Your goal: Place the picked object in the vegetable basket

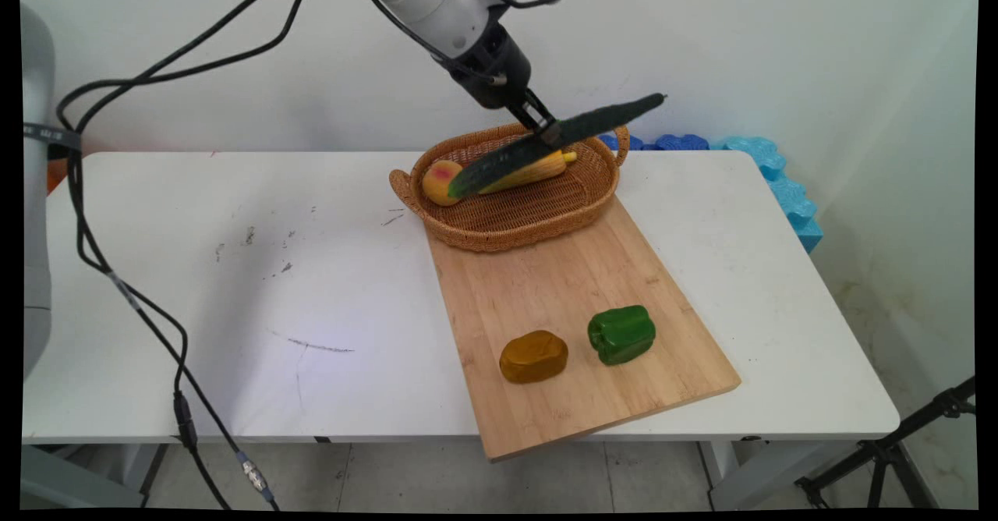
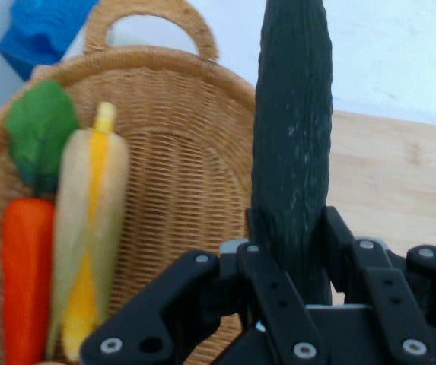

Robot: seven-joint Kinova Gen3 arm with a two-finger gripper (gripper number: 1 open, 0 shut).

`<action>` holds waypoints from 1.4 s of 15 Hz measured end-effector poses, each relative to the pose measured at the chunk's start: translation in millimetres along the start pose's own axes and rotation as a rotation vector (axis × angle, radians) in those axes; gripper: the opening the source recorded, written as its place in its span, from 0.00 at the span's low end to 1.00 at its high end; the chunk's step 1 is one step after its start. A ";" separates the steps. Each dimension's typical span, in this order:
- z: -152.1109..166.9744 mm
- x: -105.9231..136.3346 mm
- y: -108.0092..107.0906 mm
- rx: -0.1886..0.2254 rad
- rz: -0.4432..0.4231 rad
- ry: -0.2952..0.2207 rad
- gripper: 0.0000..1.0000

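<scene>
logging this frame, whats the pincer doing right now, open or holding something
Pincer: shut on the cucumber, held in the air above the wicker basket.

The white arm point(image 1: 437, 2) slants down from upper left, its fingers point(image 2: 275, 304) clamped tight.

Claw point(image 2: 290, 251) grips cucumber point(image 2: 292, 129) over basket point(image 2: 179, 175) holding corn point(image 2: 88, 236), carrot point(image 2: 26, 258).

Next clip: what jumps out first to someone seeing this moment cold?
The gripper holds a long dark cucumber tilted in the air above the wicker basket at the table's far side. In the basket lie a corn cob, a peach and, seen from the hand view, a carrot. Nearer, a green pepper and a brown potato sit on the wooden board.
</scene>
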 end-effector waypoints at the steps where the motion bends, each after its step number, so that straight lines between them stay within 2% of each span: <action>1: 1.9 1.1 -5.2 0.007 -0.001 0.003 0.00; 7: 32.3 2.3 -44.2 0.057 -0.012 0.030 0.00; 10: 53.8 -3.3 -58.4 0.068 -0.017 0.042 0.00; 14: 80.2 -12.2 -72.1 0.073 -0.020 0.055 0.00; 21: 108.3 -25.0 -81.8 0.070 -0.026 0.072 0.00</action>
